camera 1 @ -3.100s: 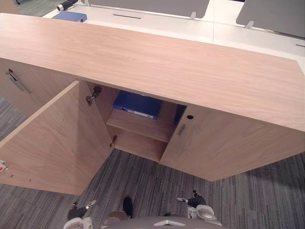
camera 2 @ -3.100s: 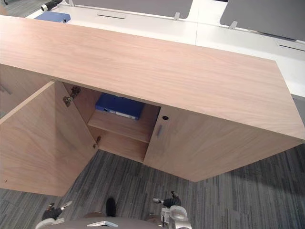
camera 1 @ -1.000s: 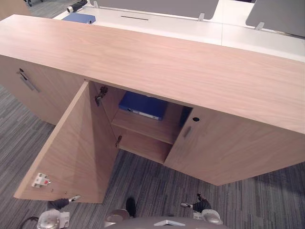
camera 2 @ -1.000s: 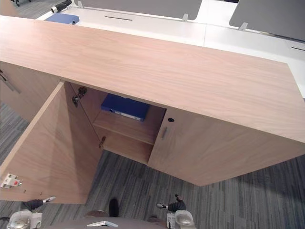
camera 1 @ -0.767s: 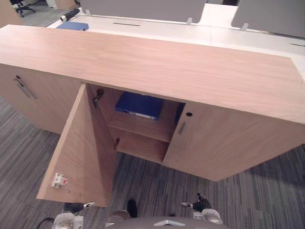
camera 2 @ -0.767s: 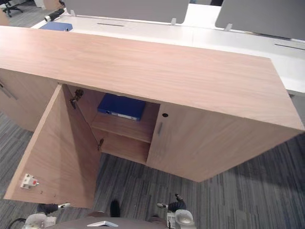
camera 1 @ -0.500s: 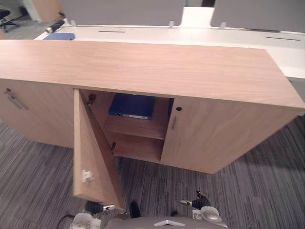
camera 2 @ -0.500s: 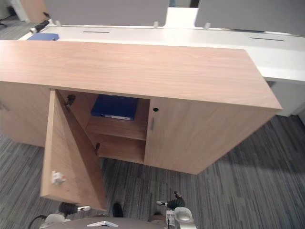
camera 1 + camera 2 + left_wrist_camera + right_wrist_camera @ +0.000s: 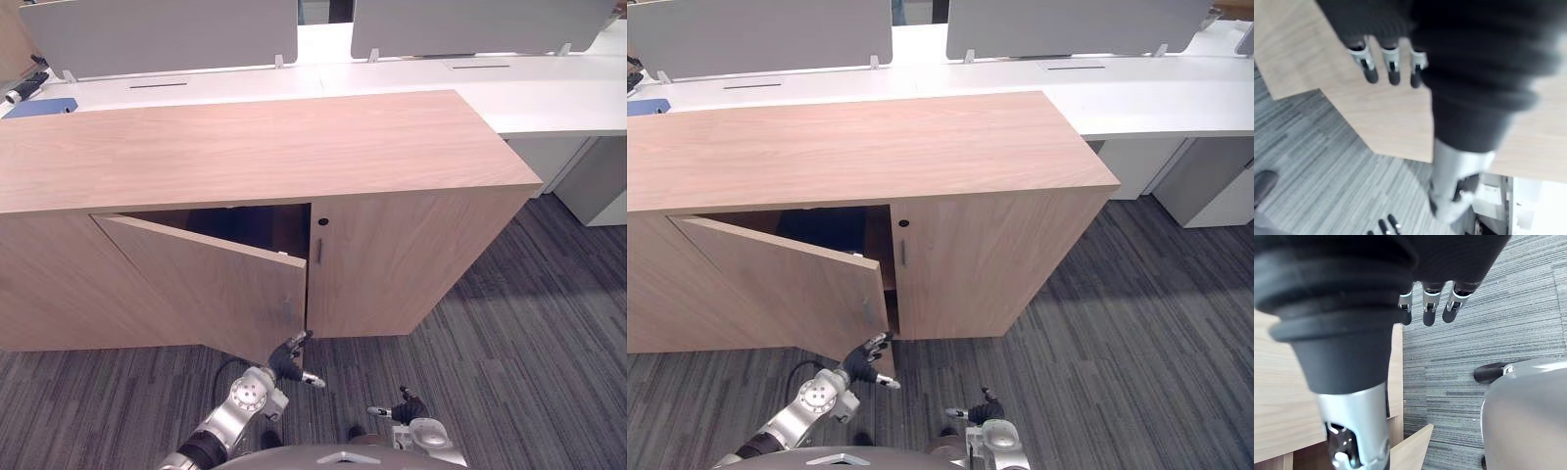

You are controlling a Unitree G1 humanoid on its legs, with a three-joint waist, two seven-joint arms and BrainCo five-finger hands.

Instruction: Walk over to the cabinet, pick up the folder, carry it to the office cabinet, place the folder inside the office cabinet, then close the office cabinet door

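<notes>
Wood-grain door (image 9: 211,289) ajar on boxy cabinet (image 9: 245,147); left hand (image 9: 289,358) open-fingered at its corner; right hand (image 9: 404,406) relaxed

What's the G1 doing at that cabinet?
The left hand is at the lower free corner of the open door of the cabinet, fingers straight, apparently to push it shut. That door stands ajar at an angle; the neighbouring door is closed. The right hand hangs open low over the carpet, holding nothing.

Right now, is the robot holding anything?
No, nothing. The left robot hand has straight fingers at the lower corner of the cabinet door, gripping nothing; the right robot hand hangs open over the carpet.
</notes>
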